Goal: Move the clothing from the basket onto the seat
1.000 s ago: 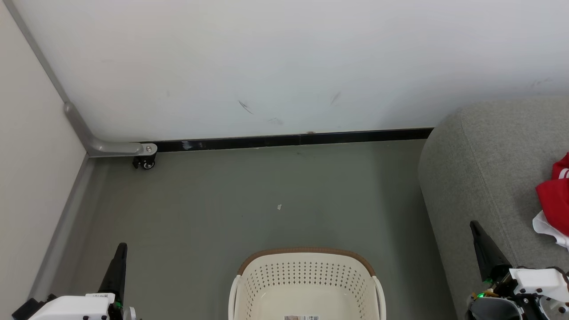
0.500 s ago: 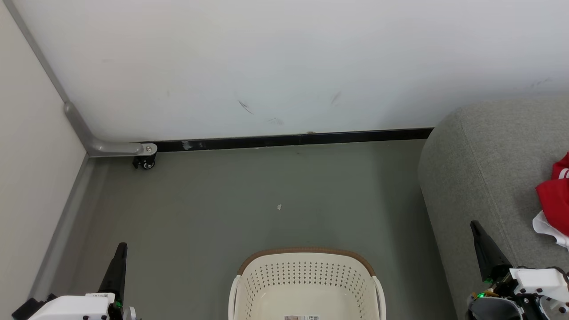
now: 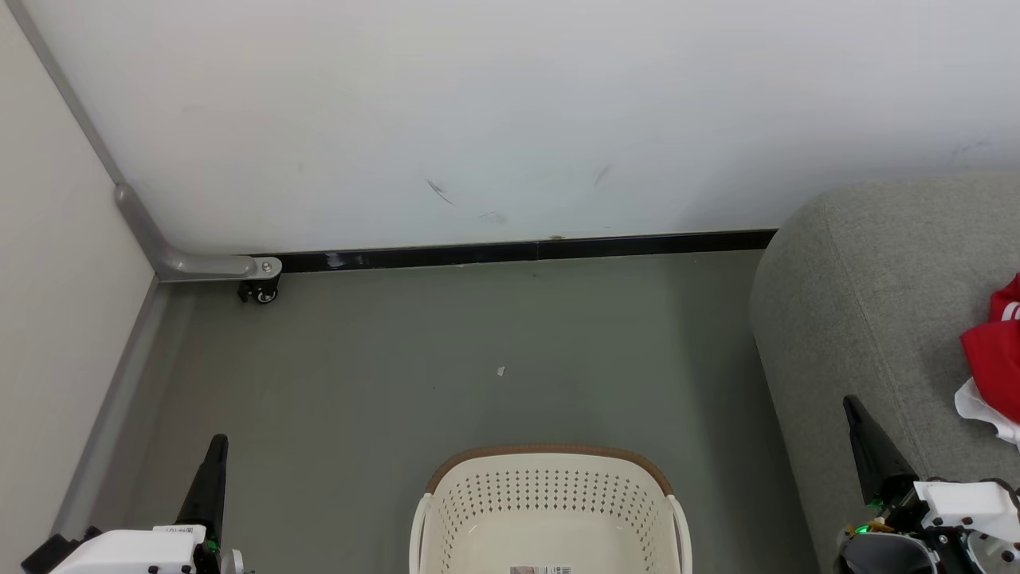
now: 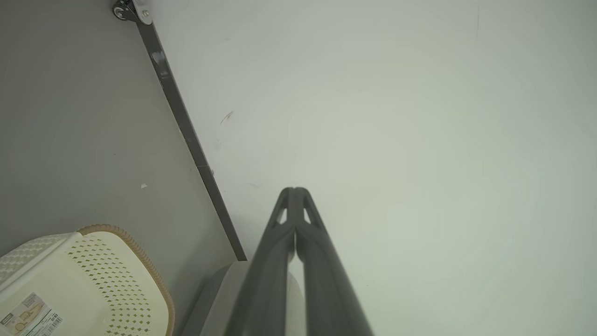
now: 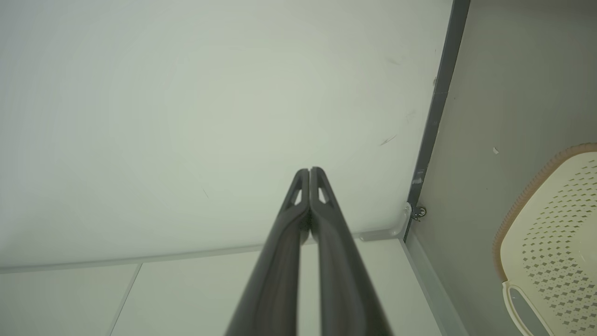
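Pincers sit at the lower corners of the head view, the left pincer [image 4: 295, 189] and right pincer [image 5: 309, 169] both clenched tip to tip. Between them stands the cream-white perforated plastic basket [image 3: 550, 494]. At the right edge, red soft-fabric clothing [image 3: 992, 351] lies on the light-grey upholstered sofa seat [image 3: 861, 303].

floor [image 3: 446, 351]: open between basket [image 3: 550, 451] and wall [image 3: 510, 104] | right: seat [image 3: 861, 303] blocks | left corner: caster bracket [image 3: 259, 288]

I see grey floor [image 3: 358, 383] — basket [image 3: 550, 451] standing on it, small white scrap [image 3: 500, 371] beyond; seat [image 3: 861, 303] at right carries red clothing [image 3: 992, 355].
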Controlling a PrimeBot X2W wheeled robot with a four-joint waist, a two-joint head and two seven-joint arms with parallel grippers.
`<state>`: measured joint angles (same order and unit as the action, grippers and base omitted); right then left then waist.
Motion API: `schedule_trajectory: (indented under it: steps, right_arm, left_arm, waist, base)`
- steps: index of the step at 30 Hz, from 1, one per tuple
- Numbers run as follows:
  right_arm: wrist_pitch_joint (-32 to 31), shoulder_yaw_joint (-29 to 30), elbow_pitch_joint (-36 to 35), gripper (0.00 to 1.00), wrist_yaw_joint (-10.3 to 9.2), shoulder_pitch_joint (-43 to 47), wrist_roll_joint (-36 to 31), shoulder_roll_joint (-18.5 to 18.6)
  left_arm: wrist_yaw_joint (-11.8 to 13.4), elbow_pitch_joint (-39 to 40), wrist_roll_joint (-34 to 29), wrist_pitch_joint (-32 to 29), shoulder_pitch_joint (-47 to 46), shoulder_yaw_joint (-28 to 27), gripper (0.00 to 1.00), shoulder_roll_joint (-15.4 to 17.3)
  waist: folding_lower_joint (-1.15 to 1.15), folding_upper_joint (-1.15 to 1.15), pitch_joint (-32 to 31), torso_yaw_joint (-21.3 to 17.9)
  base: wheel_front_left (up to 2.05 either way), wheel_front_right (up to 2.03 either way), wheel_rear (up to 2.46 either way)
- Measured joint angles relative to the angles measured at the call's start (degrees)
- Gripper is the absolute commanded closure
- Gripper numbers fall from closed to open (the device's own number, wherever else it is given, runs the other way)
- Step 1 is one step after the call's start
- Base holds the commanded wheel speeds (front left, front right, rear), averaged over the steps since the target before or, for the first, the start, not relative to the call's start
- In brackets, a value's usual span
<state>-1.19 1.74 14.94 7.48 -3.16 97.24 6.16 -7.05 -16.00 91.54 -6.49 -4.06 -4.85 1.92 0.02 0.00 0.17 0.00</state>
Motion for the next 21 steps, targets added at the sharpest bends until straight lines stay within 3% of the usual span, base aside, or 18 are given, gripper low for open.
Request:
schedule_trajectory:
  steps: [21]
  right_arm:
    - [-0.34,0.31,0.03,1.00,0.00,0.00,-0.02,-0.10]
  left_arm:
    - [0.00,0.09,0.00,0.00,0.00,0.00,1.00,-0.01]
  waist:
    - [-0.01,0.00,0.00,0.00]
  base:
    - [0.00,0.00,0.00]
